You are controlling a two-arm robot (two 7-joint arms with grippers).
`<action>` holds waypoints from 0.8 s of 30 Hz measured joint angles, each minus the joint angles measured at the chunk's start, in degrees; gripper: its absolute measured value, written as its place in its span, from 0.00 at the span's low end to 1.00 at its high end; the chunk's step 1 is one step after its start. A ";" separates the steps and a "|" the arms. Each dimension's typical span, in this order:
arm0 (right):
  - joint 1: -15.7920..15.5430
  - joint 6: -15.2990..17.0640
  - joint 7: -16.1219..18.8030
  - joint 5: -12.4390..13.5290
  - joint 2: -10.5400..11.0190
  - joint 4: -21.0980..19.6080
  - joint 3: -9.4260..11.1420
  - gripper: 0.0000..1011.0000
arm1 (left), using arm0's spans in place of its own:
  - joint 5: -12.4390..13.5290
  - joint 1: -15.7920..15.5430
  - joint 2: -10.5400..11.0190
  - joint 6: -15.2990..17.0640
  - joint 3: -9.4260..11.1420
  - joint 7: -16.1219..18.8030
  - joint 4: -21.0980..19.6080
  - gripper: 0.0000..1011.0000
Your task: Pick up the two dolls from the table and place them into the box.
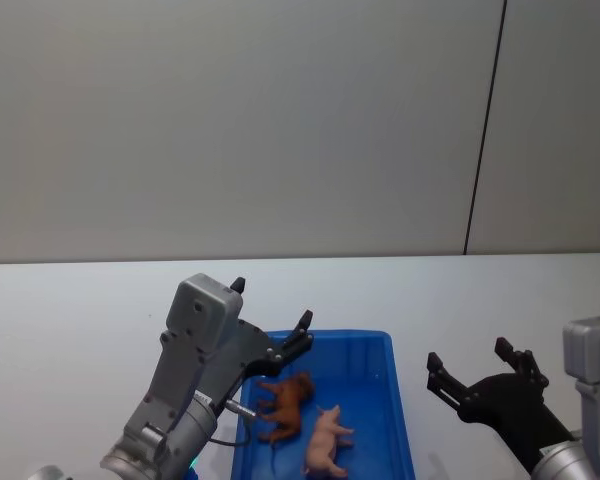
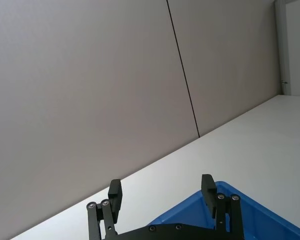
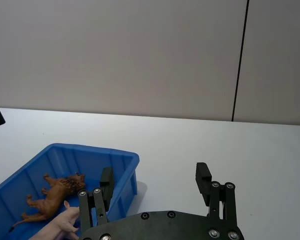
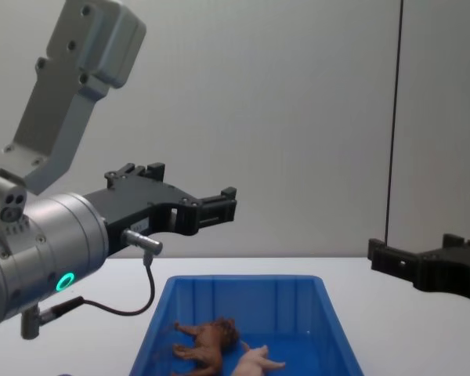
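Brown doll (image 1: 285,405) and pink doll (image 1: 328,445) lie in the box (image 1: 400,400); left gripper (image 1: 272,302) over its far-left corner, right gripper (image 1: 468,353) beside it, both released; lift away without nudging it.

My left gripper (image 1: 272,303) hangs in the air over the rear left corner of the box (image 1: 345,336). Its jaws are spread wide with nothing between them, and the fingers point forward and to my right. Its grey wrist housing (image 1: 202,310) rises from my forearm at the near left. My right gripper (image 1: 469,356) is held just beyond the box's right rim, above the table (image 1: 80,320). Its jaws are likewise spread and empty, pointing forward and left.
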 joint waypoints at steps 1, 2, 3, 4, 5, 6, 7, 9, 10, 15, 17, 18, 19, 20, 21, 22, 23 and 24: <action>-0.06 -0.03 -0.11 0.02 0.03 -0.04 0.02 0.99 | -0.04 0.05 0.04 0.12 -0.03 0.08 -0.08 0.99; -0.18 -0.10 -0.30 0.06 0.09 -0.14 0.06 0.99 | -0.09 0.11 0.10 0.26 -0.06 0.15 -0.18 0.99; -0.24 -0.14 -0.40 0.08 0.12 -0.19 0.08 0.99 | -0.24 0.27 0.23 0.66 -0.14 0.36 -0.42 0.99; -0.28 -0.17 -0.49 0.10 0.14 -0.23 0.11 0.99 | -0.29 0.34 0.31 0.81 -0.18 0.44 -0.55 0.99; -0.37 -0.22 -0.65 0.15 0.18 -0.29 0.15 0.99 | -0.54 0.52 0.48 1.28 -0.27 0.71 -0.84 0.99; -0.40 -0.25 -0.72 0.17 0.19 -0.33 0.17 0.99 | -0.70 0.62 0.56 1.52 -0.33 0.85 -0.99 0.99; -0.44 -0.28 -0.78 0.18 0.22 -0.37 0.18 0.99 | -0.70 0.62 0.56 1.52 -0.33 0.85 -0.99 0.99; -0.54 -0.33 -0.95 0.21 0.27 -0.45 0.22 0.99 | -1.19 1.04 0.91 2.34 -0.54 1.30 -1.58 0.99; -0.57 -0.35 -1.00 0.23 0.28 -0.47 0.23 0.99 | -1.61 1.35 1.13 3.06 -0.68 1.69 -2.01 0.99; -0.71 -0.42 -1.26 0.28 0.36 -0.61 0.29 0.99 | -3.11 2.39 1.98 5.22 -1.15 3.00 -3.45 0.99; -0.76 -0.45 -1.37 0.30 0.38 -0.65 0.31 0.99 | -3.99 3.05 2.45 6.22 -1.40 3.71 -4.24 0.99; -0.80 -0.47 -1.42 0.31 0.40 -0.68 0.32 0.99 | -4.42 3.35 2.67 6.73 -1.51 4.05 -4.58 0.99; -0.80 -0.47 -1.42 0.31 0.40 -0.68 0.32 0.99 | -4.73 3.59 2.84 7.08 -1.60 4.31 -4.85 0.99; -0.83 -0.49 -1.47 0.31 0.41 -0.70 0.33 0.99 | -5.36 4.09 3.23 7.80 -1.81 4.88 -5.45 0.99; -0.84 -0.49 -1.49 0.32 0.41 -0.71 0.33 0.99 | -5.68 4.25 3.36 8.11 -1.87 5.16 -5.64 0.99; -0.86 -0.51 -1.54 0.33 0.42 -0.74 0.35 0.99 | -6.31 4.82 3.76 8.82 -2.07 5.78 -6.25 0.99; -0.87 -0.51 -1.56 0.33 0.42 -0.74 0.35 0.99 | -6.73 5.12 3.96 9.22 -2.17 6.15 -6.55 0.99; -0.88 -0.52 -1.57 0.34 0.43 -0.75 0.36 0.99 | -7.28 5.61 4.33 9.85 -2.35 6.72 -7.08 0.99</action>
